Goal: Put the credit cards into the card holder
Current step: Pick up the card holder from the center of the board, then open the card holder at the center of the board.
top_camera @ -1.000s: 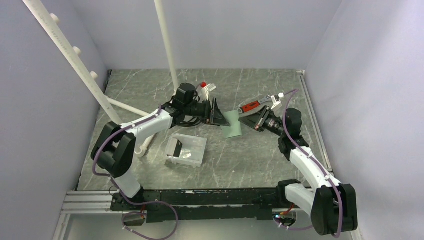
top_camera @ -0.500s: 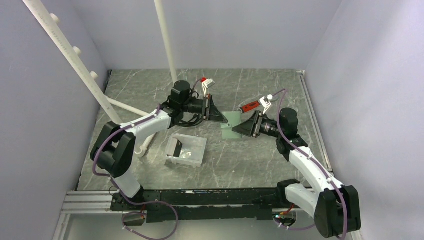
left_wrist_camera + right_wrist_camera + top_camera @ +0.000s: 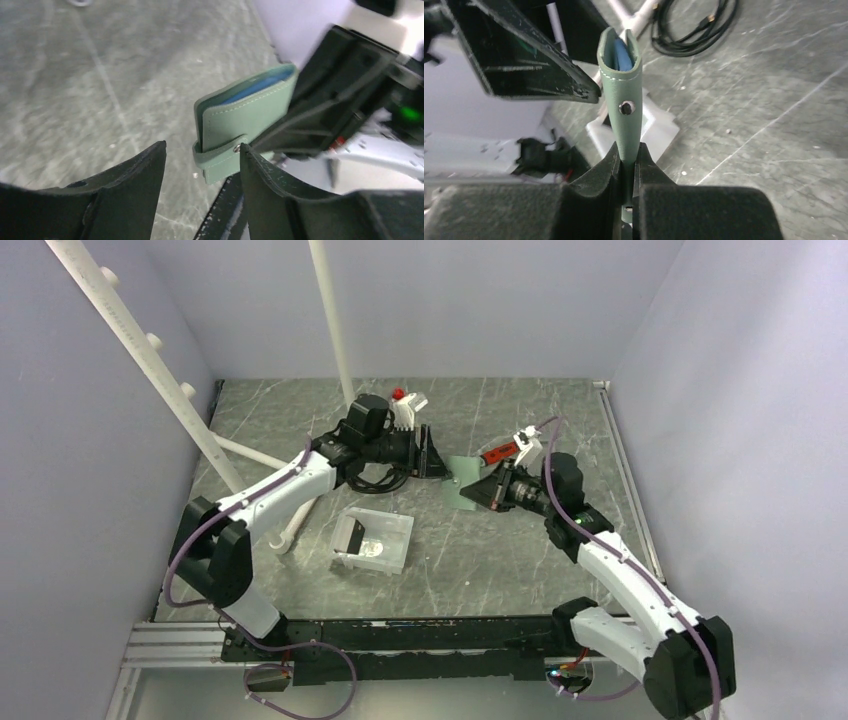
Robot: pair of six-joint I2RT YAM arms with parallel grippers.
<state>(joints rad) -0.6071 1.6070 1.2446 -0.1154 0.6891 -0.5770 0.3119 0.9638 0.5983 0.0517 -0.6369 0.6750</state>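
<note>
The grey-green card holder point(image 3: 624, 107) stands edge-up between the jaws of my right gripper point(image 3: 628, 150), which is shut on its lower end. Blue pockets show inside its slightly parted top. In the top view the card holder point(image 3: 458, 480) hangs tilted above the table between my right gripper point(image 3: 478, 490) and my left gripper point(image 3: 436, 452). In the left wrist view my left gripper point(image 3: 202, 150) is open, and the card holder point(image 3: 245, 117) sits just beyond its tips, its snap strap beside the right fingertip point(image 3: 250, 155). I cannot make out any credit cards.
A white tray point(image 3: 390, 530) with a dark upright piece at its left end lies near the left arm. A red-handled wrench point(image 3: 497, 453) lies behind the right gripper. A white pole frame point(image 3: 335, 330) and black cables point(image 3: 375, 478) stand at the back left.
My right gripper slid left, shut on the card holder and kept it up off the table. My left gripper partly closed and drew back a little from it.
</note>
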